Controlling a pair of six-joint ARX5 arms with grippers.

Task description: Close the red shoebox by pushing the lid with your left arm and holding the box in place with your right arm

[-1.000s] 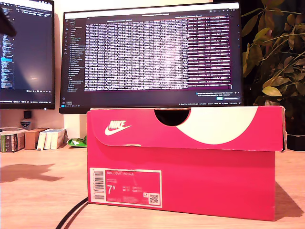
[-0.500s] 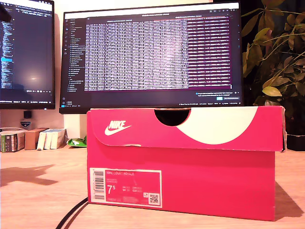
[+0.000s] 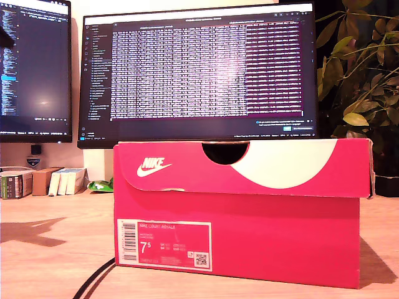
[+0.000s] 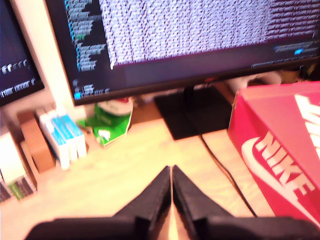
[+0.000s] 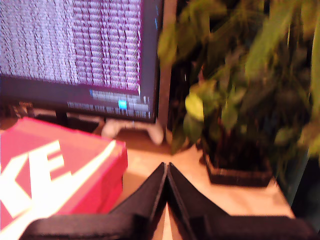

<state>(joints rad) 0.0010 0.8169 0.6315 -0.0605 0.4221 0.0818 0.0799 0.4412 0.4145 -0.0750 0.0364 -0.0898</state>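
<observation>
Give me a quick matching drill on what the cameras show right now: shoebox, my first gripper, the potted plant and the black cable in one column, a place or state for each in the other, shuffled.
Things:
1. red shoebox
2. my first gripper
3. potted plant
4. black cable

Places or states:
A. fingers pressed together, nothing between them
B. runs across the wooden desk at the exterior view's lower left
C. lid down, in front of the large monitor
D. at the exterior view's right edge, behind the box

Pairs: 1-C, 2-A, 3-D, 4-B
</observation>
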